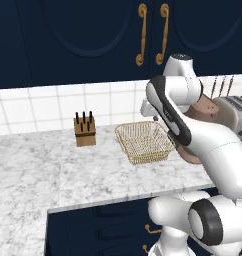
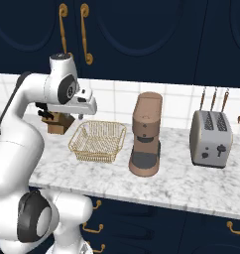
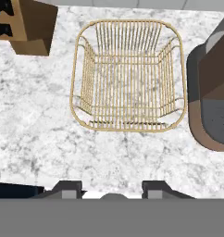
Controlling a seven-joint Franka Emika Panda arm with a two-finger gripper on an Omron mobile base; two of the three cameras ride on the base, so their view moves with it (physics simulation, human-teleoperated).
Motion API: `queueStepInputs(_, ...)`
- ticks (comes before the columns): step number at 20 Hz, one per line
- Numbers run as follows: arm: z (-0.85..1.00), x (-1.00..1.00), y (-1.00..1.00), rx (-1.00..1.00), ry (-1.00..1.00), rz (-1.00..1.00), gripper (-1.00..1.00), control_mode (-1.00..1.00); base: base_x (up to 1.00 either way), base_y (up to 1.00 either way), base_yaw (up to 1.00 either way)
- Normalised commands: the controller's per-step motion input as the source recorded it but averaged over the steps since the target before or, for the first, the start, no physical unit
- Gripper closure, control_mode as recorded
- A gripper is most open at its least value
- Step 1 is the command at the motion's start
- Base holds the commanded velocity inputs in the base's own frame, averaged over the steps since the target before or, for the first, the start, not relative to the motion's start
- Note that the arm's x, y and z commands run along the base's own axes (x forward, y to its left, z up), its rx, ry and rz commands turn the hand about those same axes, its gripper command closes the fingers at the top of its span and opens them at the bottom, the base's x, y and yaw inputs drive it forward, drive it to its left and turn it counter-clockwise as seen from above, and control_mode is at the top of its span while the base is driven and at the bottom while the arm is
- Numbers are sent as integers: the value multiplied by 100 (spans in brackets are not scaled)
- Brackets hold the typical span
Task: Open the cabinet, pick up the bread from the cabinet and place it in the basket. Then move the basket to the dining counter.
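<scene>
The basket sits below the gripper (jaws apart).

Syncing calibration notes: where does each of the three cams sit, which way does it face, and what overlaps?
Left base view: behind the arm on its left, facing forward and down at the marble counter, knife block and closed cabinet; white arm fills the lower right.
Right base view: behind on the right, facing the same counter, coffee machine and toaster; arm at lower left.
Hand view: on the hand, looking straight down; the gripper, jaws parted with nothing between, at the bottom.
Shared: all three show the empty basket.
</scene>
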Motion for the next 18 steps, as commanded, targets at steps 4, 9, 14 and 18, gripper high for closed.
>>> queueStepInputs(4, 0, -54, 0, 0, -2, 1, -100, -100, 0, 0, 0)
queueStepInputs(9, 32, -73, -1, -1, -31, -1, -100, -100, 0, 0, 0)
queueStepInputs(14, 78, -32, -6, 0, -25, 0, -100, -100, 0, 0, 0)
queueStepInputs(18, 94, -4, -32, -3, -9, 0, -100, -100, 0, 0, 0)
